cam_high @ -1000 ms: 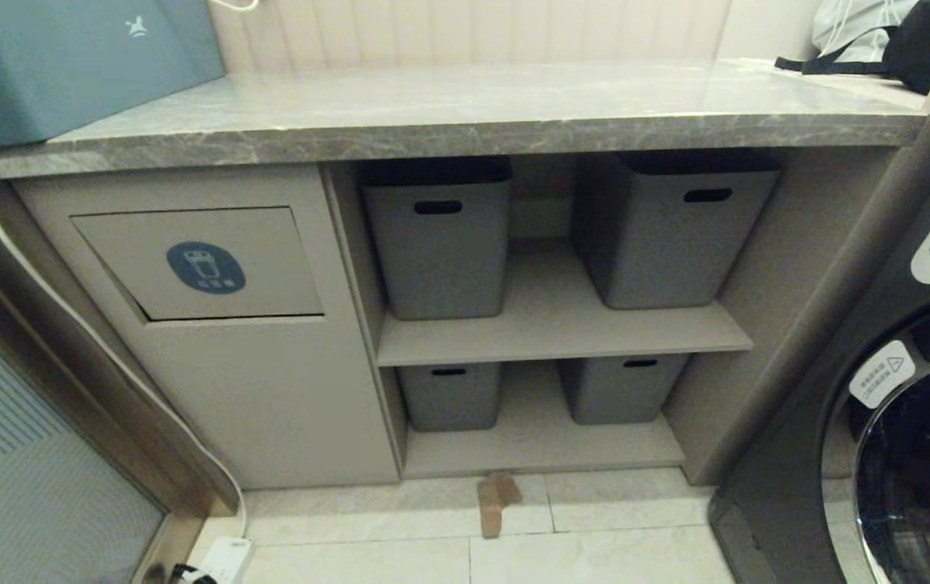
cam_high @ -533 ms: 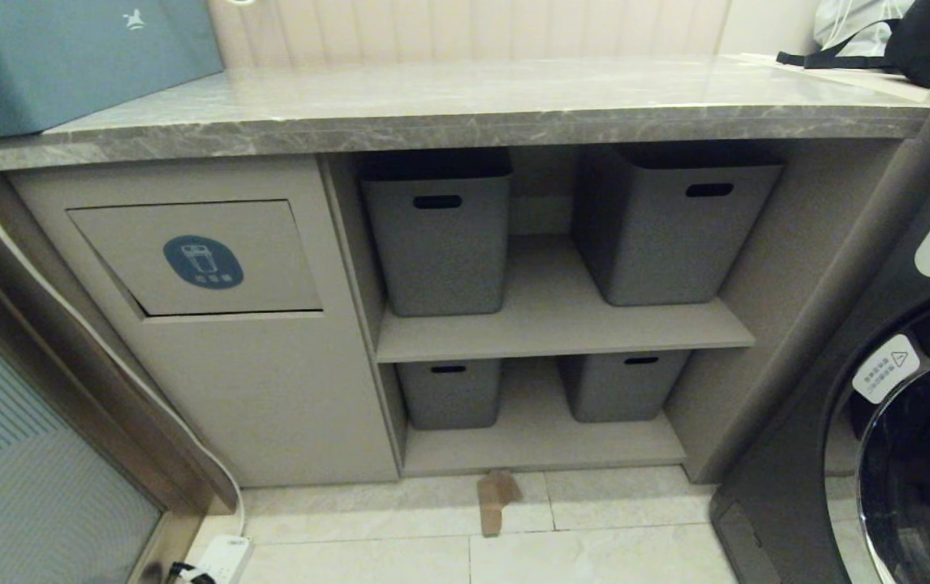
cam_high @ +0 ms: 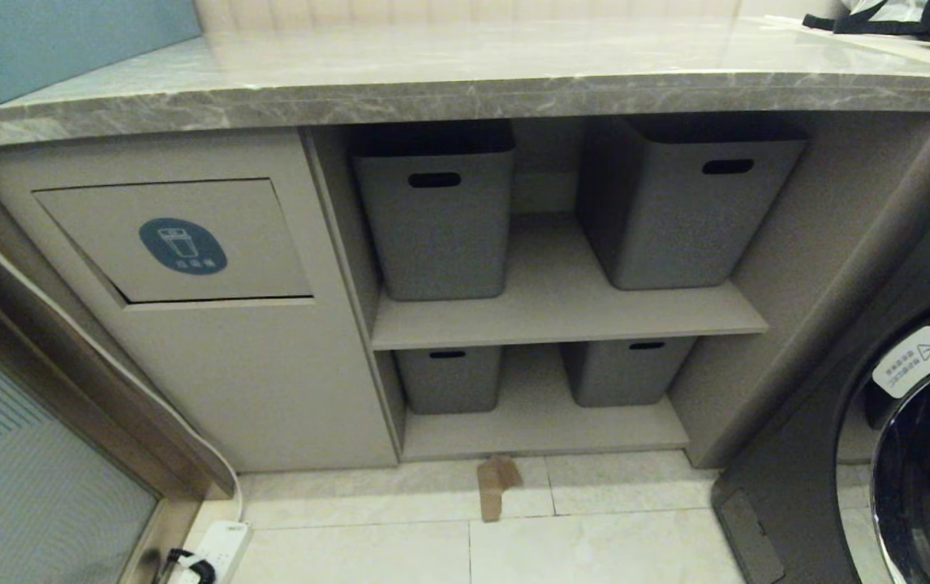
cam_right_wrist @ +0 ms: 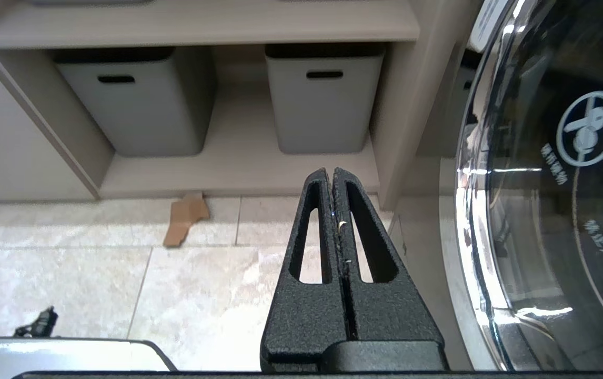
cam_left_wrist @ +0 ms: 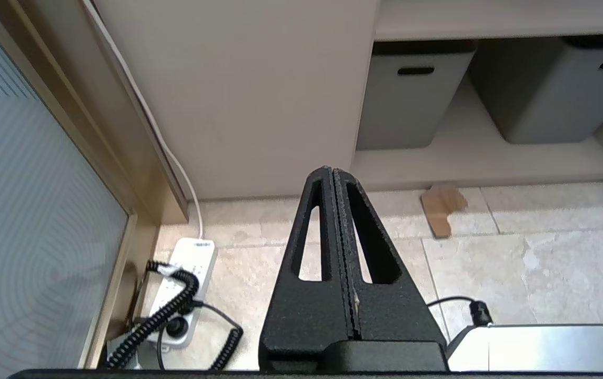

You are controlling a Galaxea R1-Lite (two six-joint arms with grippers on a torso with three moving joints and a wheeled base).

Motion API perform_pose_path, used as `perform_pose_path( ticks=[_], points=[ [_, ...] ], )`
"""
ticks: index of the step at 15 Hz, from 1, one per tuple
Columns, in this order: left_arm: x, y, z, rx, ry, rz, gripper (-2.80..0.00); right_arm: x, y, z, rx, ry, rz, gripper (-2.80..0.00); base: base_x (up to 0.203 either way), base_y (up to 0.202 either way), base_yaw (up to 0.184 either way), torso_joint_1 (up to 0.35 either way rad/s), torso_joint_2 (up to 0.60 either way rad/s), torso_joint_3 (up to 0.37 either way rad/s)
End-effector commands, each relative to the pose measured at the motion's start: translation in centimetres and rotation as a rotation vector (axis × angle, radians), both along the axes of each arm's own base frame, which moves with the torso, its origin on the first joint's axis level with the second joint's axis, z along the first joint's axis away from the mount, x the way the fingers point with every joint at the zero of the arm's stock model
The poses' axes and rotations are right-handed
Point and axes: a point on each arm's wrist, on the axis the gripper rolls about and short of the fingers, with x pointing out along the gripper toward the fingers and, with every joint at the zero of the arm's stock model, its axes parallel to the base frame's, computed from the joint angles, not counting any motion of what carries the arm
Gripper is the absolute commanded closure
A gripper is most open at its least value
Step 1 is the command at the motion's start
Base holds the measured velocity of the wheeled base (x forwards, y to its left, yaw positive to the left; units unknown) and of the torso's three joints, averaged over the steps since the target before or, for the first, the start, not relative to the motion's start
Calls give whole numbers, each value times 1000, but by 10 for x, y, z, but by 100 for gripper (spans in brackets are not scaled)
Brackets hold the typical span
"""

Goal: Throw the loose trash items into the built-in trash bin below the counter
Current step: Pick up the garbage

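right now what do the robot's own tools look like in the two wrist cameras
Both look alike. The left tool and the right tool are matte black with a rough, grainy surface. Each has two long tapering fingers, each finger pierced by a narrow slot, rising from a wide black base. Small pale specks sit along the seam between the fingers. No markings or cables show on them.

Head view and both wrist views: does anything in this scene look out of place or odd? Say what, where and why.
A brown cardboard scrap lies loose on the floor tiles, just in front of the lower shelf holding the grey tubs. It looks like stray litter; everything else sits tidy.
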Motion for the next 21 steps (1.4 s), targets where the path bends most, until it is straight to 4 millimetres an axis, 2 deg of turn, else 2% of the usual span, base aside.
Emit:
perform_pose_path(
  ticks=[1,21],
  points=[
    [0,0,0,0,0,0,0,0,0,0,0,-1,0,0,0,0,0,-1,3,-190],
    [0,0,0,-4,0,3,0,0,0,0,0,-1,0,0,0,0,0,3,3,-196]
  ],
)
